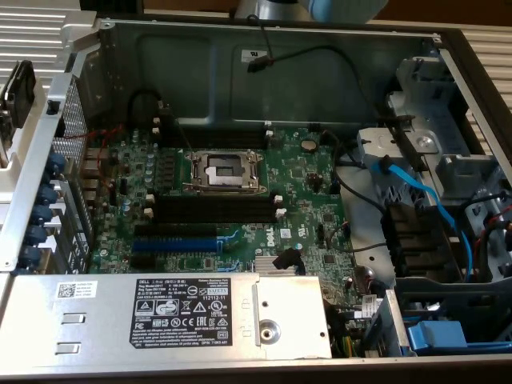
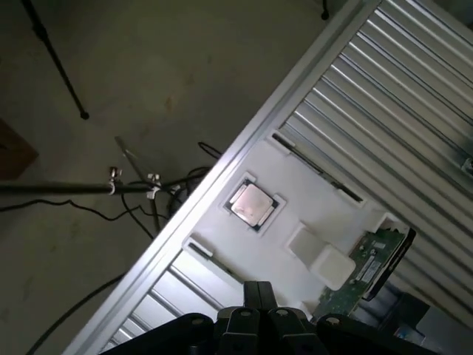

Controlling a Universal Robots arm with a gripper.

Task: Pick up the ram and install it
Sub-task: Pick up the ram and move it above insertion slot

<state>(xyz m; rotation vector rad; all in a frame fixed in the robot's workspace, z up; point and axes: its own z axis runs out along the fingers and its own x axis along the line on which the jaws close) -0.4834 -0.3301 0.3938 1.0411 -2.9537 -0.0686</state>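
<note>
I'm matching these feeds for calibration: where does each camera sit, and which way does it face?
Exterior view: above, looking down into the open computer case at the motherboard; part of the arm shows at the top edge.
Wrist view: on the wrist, looking down past the shut gripper at a white tray holding the ram, floor beyond.
Shared: seemingly the ribbed metal tabletop.

We see soft, even light on the motherboard [image 1: 308, 200], glare bleaching the white tray [image 2: 310, 196], and deep gloom over the floor [image 2: 148, 74] beside that tray.
</note>
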